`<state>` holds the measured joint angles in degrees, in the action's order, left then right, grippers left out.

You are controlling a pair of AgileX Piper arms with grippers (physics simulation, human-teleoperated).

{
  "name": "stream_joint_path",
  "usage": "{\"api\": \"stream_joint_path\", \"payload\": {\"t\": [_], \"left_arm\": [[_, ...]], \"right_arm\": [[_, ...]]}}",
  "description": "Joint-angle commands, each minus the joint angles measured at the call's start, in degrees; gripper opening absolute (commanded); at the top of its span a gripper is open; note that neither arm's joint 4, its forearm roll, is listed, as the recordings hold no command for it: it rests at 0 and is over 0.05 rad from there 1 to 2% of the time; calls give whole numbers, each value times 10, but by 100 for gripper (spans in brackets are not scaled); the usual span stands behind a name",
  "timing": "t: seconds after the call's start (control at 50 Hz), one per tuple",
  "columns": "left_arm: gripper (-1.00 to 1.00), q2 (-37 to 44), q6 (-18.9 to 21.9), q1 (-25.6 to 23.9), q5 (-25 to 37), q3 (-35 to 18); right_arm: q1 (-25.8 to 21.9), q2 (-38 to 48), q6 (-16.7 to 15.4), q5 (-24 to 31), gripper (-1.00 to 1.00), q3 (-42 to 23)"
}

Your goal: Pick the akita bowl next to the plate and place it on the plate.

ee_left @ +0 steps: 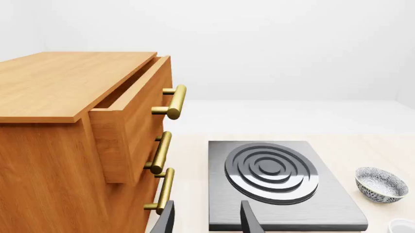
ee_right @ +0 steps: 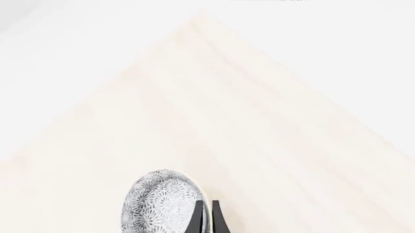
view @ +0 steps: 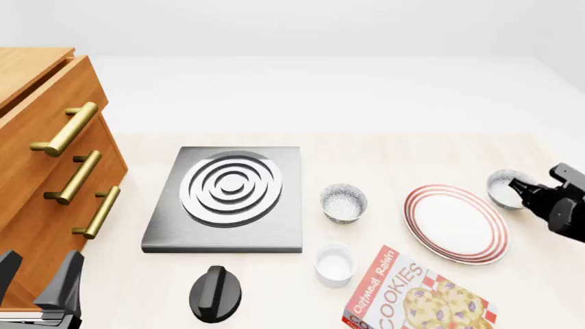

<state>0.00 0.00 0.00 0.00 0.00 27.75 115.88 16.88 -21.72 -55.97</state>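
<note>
The akita bowl point(view: 503, 188), speckled grey outside and pale inside, is just off the right edge of the red-ringed plate point(view: 454, 223). My right gripper point(view: 516, 185) is at its rim. In the right wrist view the fingers point(ee_right: 198, 219) stand almost together, pinching the bowl's point(ee_right: 159, 204) rim; whether the bowl rests on the table I cannot tell. A second identical-looking bowl point(view: 344, 203) stands left of the plate, also seen in the left wrist view point(ee_left: 381, 183). My left gripper point(view: 37, 281) hangs open and empty at the near left, by the cabinet.
A wooden cabinet point(view: 41, 157) with brass handles and its top drawer point(ee_left: 133, 116) pulled out fills the left. A grey stove point(view: 229, 199), a black knob point(view: 216, 293), a white cup point(view: 335, 263) and a cookies box point(view: 412, 298) lie between.
</note>
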Motion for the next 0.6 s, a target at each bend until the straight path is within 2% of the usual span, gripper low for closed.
{"api": "stream_joint_path", "payload": {"t": [0.02, 0.6], "left_arm": [[100, 0, 0, 0, 0, 0], [100, 0, 0, 0, 0, 0]], "right_arm": [[-2, -21, 10, 16, -100, 1], [-14, -95, 38, 50, -100, 15]]}}
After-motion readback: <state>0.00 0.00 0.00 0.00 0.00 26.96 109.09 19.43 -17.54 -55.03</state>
